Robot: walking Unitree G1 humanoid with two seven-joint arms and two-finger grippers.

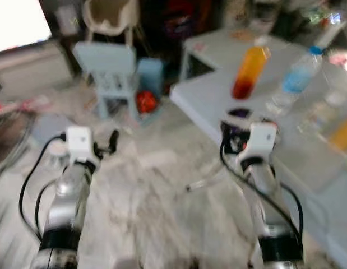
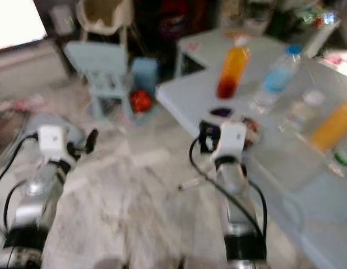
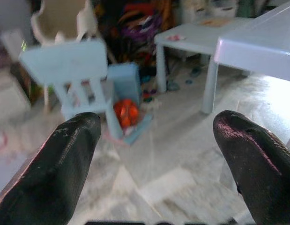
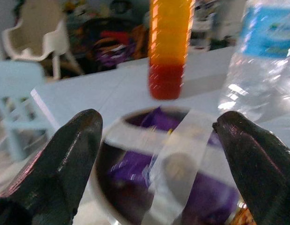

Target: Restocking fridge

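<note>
A pale blue table [image 1: 218, 95] on my right carries an orange-and-red juice bottle [image 1: 250, 72], a clear water bottle with a blue label [image 1: 296, 78], another orange bottle [image 2: 333, 126] and a round container with purple contents [image 4: 168, 178]. My right gripper [image 4: 163, 154] is open at the table's near corner, its fingers in front of the purple container without touching it. The juice bottle [image 4: 167, 47] and the water bottle [image 4: 264, 56] stand just beyond. My left gripper [image 3: 156, 154] is open and empty, held over the floor [image 1: 151, 190].
A small pale blue chair [image 1: 109, 73] and a beige high chair [image 1: 109, 17] stand ahead on the left. A red-orange toy [image 1: 146, 102] and a blue box [image 1: 151, 73] lie beside the chair. A second low table [image 3: 191, 37] stands behind. The head views are blurred.
</note>
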